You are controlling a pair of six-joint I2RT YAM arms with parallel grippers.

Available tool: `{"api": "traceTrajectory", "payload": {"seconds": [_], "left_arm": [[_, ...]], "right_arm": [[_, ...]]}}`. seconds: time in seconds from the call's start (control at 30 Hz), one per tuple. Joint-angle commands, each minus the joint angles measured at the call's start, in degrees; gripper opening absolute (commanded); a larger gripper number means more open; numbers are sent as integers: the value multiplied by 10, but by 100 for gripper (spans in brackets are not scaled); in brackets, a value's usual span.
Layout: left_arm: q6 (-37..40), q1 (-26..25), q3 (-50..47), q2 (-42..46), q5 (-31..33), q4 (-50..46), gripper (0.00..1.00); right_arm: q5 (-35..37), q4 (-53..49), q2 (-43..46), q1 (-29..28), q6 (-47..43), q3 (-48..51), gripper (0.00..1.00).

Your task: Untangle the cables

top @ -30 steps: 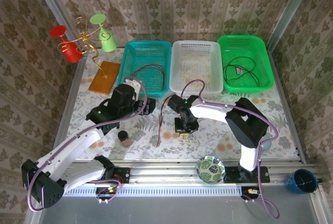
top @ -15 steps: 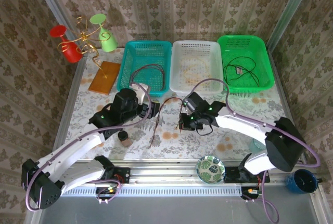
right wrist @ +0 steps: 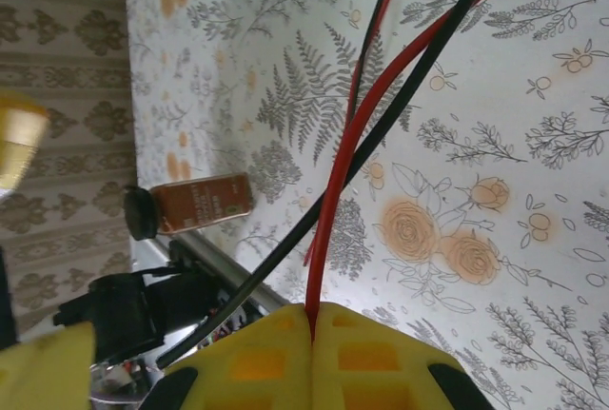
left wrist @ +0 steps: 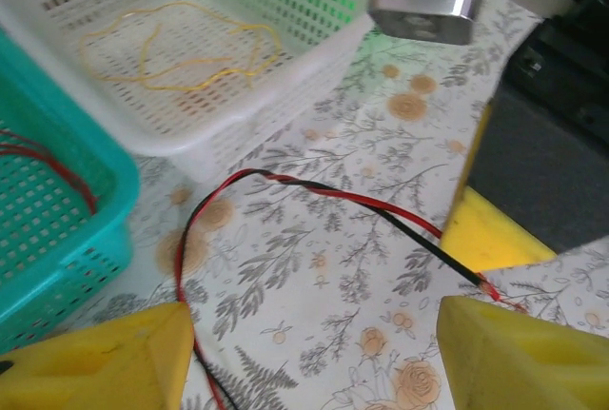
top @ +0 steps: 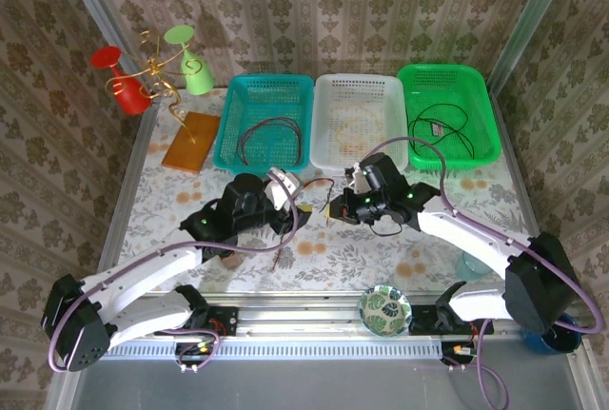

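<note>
**left gripper** [left wrist: 309, 361]: jaws released. Its yellow pads [left wrist: 100, 358] stand wide apart over the floral tablecloth [left wrist: 314, 282], and nothing is clasped between them.

**right gripper** [right wrist: 312, 322]: jaws clenched, pads pressed flat together and grasping the red-and-black cable [left wrist: 314, 189]. The red strand enters the seam between the pads. The black strand passes just beside the seam.

**red-and-black cable**: a twisted pair held up off the cloth by the right gripper.
- It crosses the open gap ahead of the left jaws without touching either pad.
- It bends in a loop in front of the pad at the left of the left wrist view, then runs back down into the gap.
- Its other run leads to the right gripper, which sits just beside the opposite pad.
- From the right jaws both strands stretch straight ahead over the cloth.

**white basket** [left wrist: 252, 113]: ahead of the left jaws, near. It holds the yellow cable [left wrist: 181, 60], which lies in loose loops on the basket floor.

**teal basket** [left wrist: 67, 229]: ahead of the left jaws and off to one side, touching the white basket. It holds the dark red cable [top: 271, 122].

**green basket** [top: 443, 69]: behind the right gripper and well apart from its jaws. It holds the black cable [top: 433, 128], loosely coiled.

**small brown bottle** [right wrist: 195, 205]: standing upright on the cloth, ahead of the right jaws and off to one side, apart from the strands.
</note>
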State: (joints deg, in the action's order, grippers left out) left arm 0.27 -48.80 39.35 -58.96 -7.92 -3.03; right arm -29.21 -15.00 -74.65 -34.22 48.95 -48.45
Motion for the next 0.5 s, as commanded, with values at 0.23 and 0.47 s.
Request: {"api": "traceTrajectory", "payload": {"seconds": [0.23,0.47], "left_arm": [[-67,14,-35,1,-70,155,57],[-106,31,-34,1,-93,202,59]], "right_arm": [[-63,175,45,47,122,32,0],[-55,202,63,61,143,26,0]]}}
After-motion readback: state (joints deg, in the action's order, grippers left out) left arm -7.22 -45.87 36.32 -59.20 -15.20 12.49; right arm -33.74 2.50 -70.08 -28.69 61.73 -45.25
